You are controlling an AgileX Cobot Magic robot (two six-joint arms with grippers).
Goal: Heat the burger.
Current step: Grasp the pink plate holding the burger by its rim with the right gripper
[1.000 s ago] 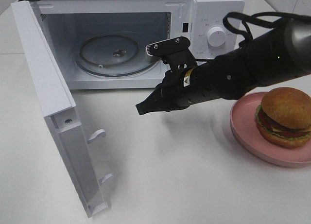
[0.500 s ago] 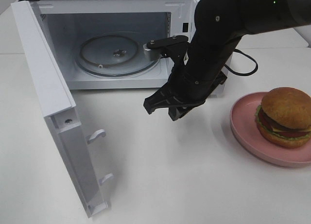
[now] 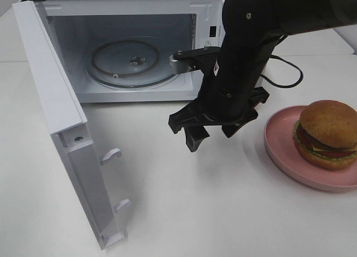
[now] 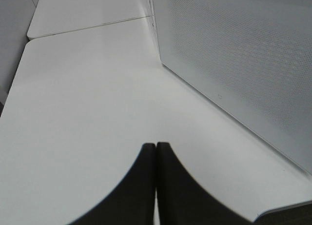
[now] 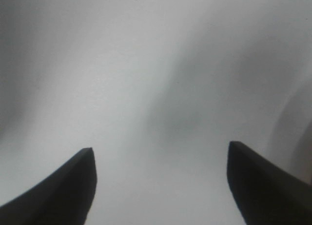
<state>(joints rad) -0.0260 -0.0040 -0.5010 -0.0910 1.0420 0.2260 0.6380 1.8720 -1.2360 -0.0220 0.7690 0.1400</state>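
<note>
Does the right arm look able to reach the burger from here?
Probably yes. The right end effector hangs open above the table beside the pink plate, with nothing standing between it and the burger on that plate.

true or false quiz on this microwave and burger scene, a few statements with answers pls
1. The microwave door stands open. True.
2. The burger lies on the glass turntable. False: it sits on the pink plate on the table; the glass turntable is bare.
3. The right gripper is open and holds nothing. True.
4. The left gripper is open. False: its fingers are pressed together.
5. The right gripper touches the burger. False: it hangs over the table between the microwave and the pink plate, apart from the burger.
</note>
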